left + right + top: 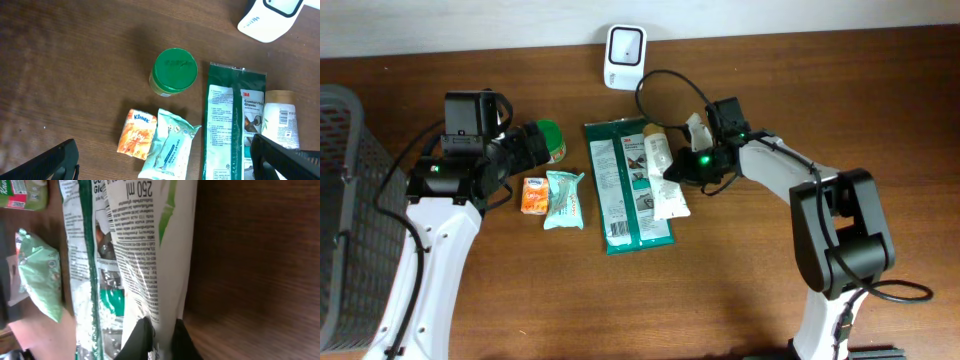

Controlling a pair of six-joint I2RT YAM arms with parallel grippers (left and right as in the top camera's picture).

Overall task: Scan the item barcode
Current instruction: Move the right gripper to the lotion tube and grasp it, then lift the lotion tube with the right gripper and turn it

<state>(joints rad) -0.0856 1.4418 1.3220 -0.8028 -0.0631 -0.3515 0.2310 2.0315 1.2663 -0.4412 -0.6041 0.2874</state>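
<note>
White tube (669, 203) marked 250 ml is found lying partly on a green glove packet (625, 200) on the tabletop (740, 280). The tube is pinched between the fingers of the right end effector (162, 342), which are pressed together on it. Whether the tube is lifted off the packet cannot be told. The glove packet extends beyond the tube on the side away from the right end effector. The white scanner (624, 55) is set near the far edge of the tabletop, apart from the right end effector and from the tube's cap end.

The left end effector (165, 167) is held with its fingers spread wide and nothing between them. Seen from its wrist, a teal wipes packet (170, 147) and an orange Kleenex pack (136, 134) lie side by side below it. A green-lidded jar (172, 70) stands just ahead. A grey basket (350, 180) is noted to the left of the left end effector.
</note>
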